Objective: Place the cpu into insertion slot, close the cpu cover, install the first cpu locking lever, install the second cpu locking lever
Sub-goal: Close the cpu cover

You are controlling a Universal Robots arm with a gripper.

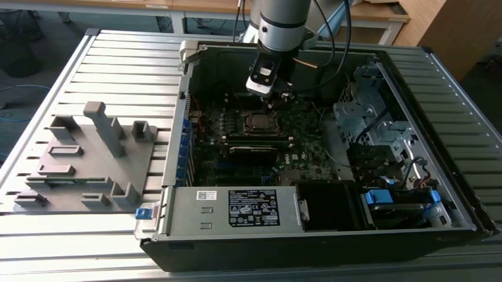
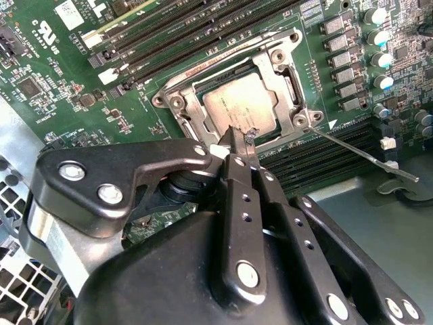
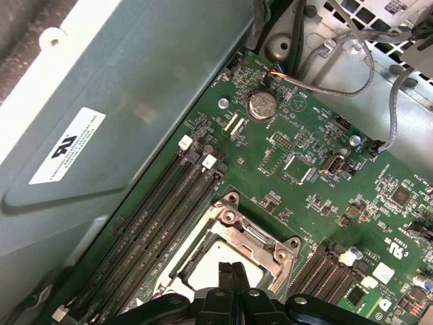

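Cpu (image 2: 237, 105) lies flat in its socket on the motherboard (image 2: 54, 88). Its dull silver top shows through the open centre of the cpu cover (image 2: 283, 68), which appears to be folded down around it. The gripper (image 2: 241, 137) stands at one edge of that cover with its two fingers pressed together at the tips; whether they nip something small there is hard to tell. From the socket corner just beside the tips, a thin locking lever (image 2: 365, 157) juts out unlatched. Its long axis runs away from the claw, slanting across the memory slots (image 2: 325, 152). In the exterior view the gripper (image 1: 269, 88) hangs over the socket inside the computer case (image 1: 439, 176).
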